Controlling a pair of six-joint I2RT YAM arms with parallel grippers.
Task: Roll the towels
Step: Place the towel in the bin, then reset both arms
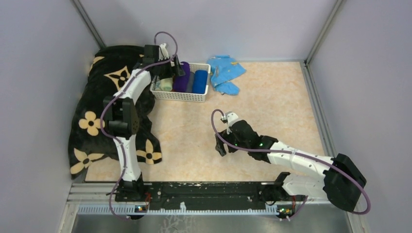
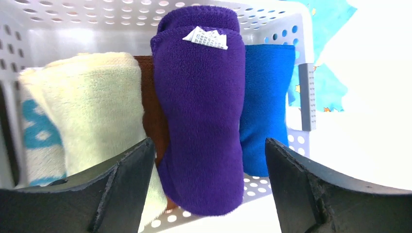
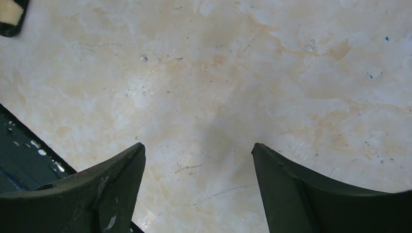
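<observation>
Purple terry fills the left wrist view: the dark purple towel (image 2: 201, 107) lies rolled in the white perforated basket (image 2: 73, 14). The pale yellow towel (image 2: 82, 107) lies at its 9 o'clock, and the royal blue towel (image 2: 265, 107) at its 3 o'clock. All three are rolls, lying side by side. A brown strip shows between the yellow and purple rolls, and we cannot tell what it is.

From above, the basket sits at roughly 12 o'clock on the table (image 1: 272, 107). The black flowered blanket (image 1: 97, 97) is at 9 o'clock, and a light blue cloth (image 1: 226, 73) lies just beside the basket at its 2 o'clock.

The left gripper (image 2: 208, 145) hangs over the basket with its jaws spread to either side of the purple roll. There is a gap on each side, so it holds nothing. The right gripper (image 3: 197, 150) hovers near 5 o'clock of the table's centre, its jaws also apart over bare tabletop and gripping nothing.

We judge the task to be at or very near its end. Every towel we can see is rolled and stowed, and no flat towel lies on the table. What remains, as we read it, is only to draw the left arm clear of the basket without snagging the purple roll.
</observation>
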